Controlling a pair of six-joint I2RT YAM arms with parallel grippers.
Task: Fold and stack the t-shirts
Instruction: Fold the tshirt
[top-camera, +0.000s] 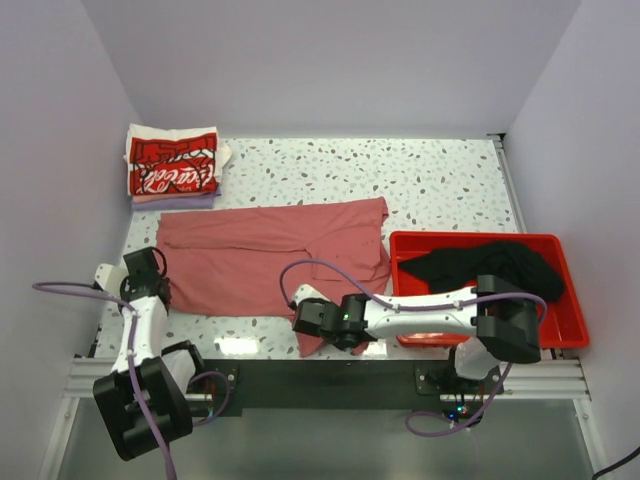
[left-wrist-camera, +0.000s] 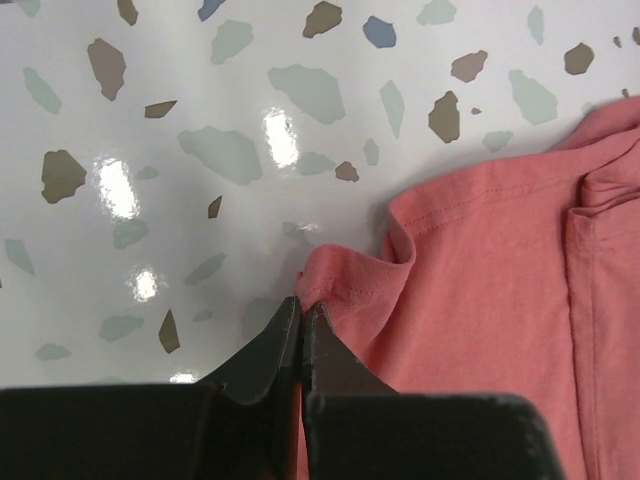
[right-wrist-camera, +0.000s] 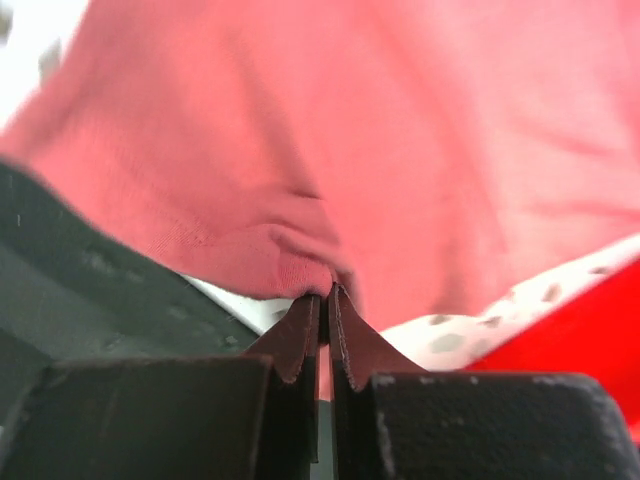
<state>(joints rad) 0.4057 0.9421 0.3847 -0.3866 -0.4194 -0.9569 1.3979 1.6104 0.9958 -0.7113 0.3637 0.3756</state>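
The dusty-red t-shirt (top-camera: 270, 255) lies spread across the speckled table (top-camera: 420, 180). My left gripper (top-camera: 158, 272) is shut on the shirt's near-left corner (left-wrist-camera: 345, 285), pinching its hem. My right gripper (top-camera: 305, 318) is shut on the shirt's near-right bottom corner (right-wrist-camera: 300, 265), lifting a fold of cloth at the table's front edge. A black t-shirt (top-camera: 495, 265) lies crumpled in the red bin (top-camera: 565, 330). Folded shirts, the top one white with red Coca-Cola print (top-camera: 172, 165), are stacked at the far left.
The red bin sits at the right, close to my right arm. The table's dark front rail (top-camera: 320, 380) runs along the near edge. Grey walls enclose the left, back and right sides.
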